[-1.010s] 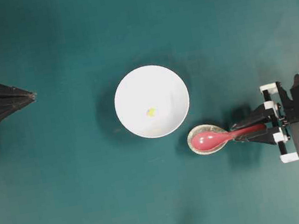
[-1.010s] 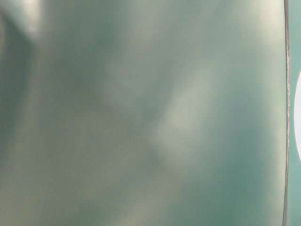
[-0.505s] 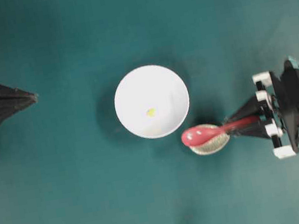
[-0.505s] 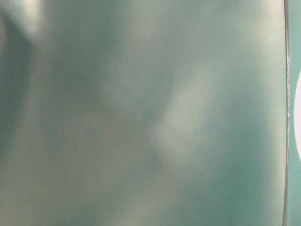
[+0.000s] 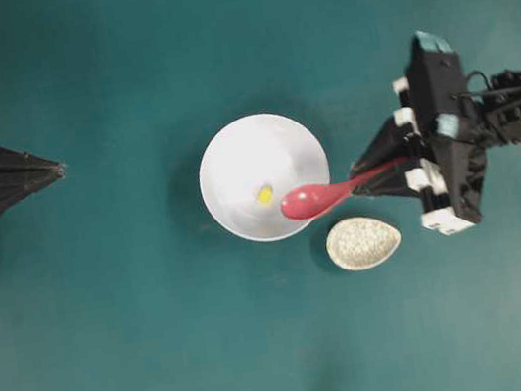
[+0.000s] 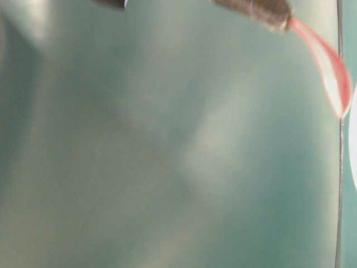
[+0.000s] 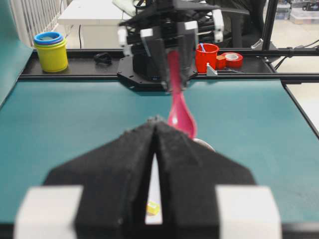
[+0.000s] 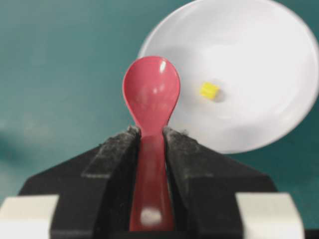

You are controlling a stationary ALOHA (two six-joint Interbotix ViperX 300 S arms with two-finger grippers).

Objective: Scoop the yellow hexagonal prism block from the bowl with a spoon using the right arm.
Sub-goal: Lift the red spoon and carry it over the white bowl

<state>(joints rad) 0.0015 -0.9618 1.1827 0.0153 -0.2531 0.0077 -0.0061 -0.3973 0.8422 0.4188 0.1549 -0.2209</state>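
Right gripper (image 5: pixel 362 179) closed on the handle of the spoon (image 5: pixel 313 198), its two fingers pressed against the handle's sides with only the handle's width between them; the scoop projects ahead of the fingertips and hangs over the near rim of the bowl (image 5: pixel 234 155). The yellow hexagonal prism block (image 5: pixel 264 195) lies on the bowl floor, just beyond the scoop's tip. Your best approach, judged from here: tip the scoop down ahead of the fingertips and slide it under the block toward the far wall. The spoon rest (image 5: pixel 363 243) sits below the fingers, apart. Left gripper (image 5: pixel 56 169) rests closed, well away.
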